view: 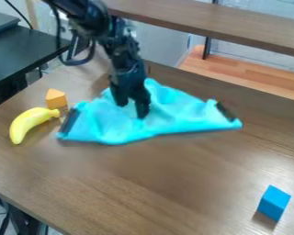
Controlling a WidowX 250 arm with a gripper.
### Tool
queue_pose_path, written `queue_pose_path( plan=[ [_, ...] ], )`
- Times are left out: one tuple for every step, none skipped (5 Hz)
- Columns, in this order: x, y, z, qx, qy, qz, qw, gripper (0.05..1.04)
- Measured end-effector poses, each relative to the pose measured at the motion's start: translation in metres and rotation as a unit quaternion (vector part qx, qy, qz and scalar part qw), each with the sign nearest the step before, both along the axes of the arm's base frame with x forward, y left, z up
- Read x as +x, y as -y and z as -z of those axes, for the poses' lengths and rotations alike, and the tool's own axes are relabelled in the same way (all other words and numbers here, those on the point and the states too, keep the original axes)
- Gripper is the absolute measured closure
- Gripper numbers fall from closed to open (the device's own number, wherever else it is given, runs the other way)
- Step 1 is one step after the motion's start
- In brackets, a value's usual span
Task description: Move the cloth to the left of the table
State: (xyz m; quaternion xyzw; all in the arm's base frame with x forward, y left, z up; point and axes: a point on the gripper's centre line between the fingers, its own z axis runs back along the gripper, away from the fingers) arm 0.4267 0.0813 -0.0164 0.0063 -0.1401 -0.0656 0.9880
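Turquoise cloth [177, 117] (dark-edged at both ends) sprawls rumpled across the table [149, 183].

Wide passage on the near side, obstacles left and right.
A banana [28, 123] and orange block [55, 98] block the way just left of the cloth [180, 114]; the surface [143, 183] offers room nearer, up to the blue block [274, 203] at near right.

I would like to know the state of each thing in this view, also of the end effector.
Cloth: unfolded but rumpled, raised in creases.
End effector: open, pointing down at the cloth.
Banana: whole, lying on the table.
Orange block: resting beside the banana.
Blue block: resting apart from the others.
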Motion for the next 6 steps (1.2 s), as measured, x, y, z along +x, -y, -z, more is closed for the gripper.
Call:
queue_pose_path(
  plan=[
    [0.025, -0.004, -0.001, -0.004, 0.005, -0.028, 0.9996, 0.083],
    [0.026, -0.002, -0.003, -0.02, -0.014, -0.037, 0.999, 0.083],
    [0.019, -0.003, -0.01, -0.071, -0.051, -0.065, 0.994, 0.085],
    [0.022, -0.003, -0.041, -0.132, -0.073, -0.091, 0.9843, 0.083],
    [0.039, -0.016, -0.097, -0.17, -0.048, -0.118, 0.9771, 0.084],
    [0.037, -0.021, -0.098, -0.172, -0.051, -0.122, 0.9762, 0.084]
  ],
)
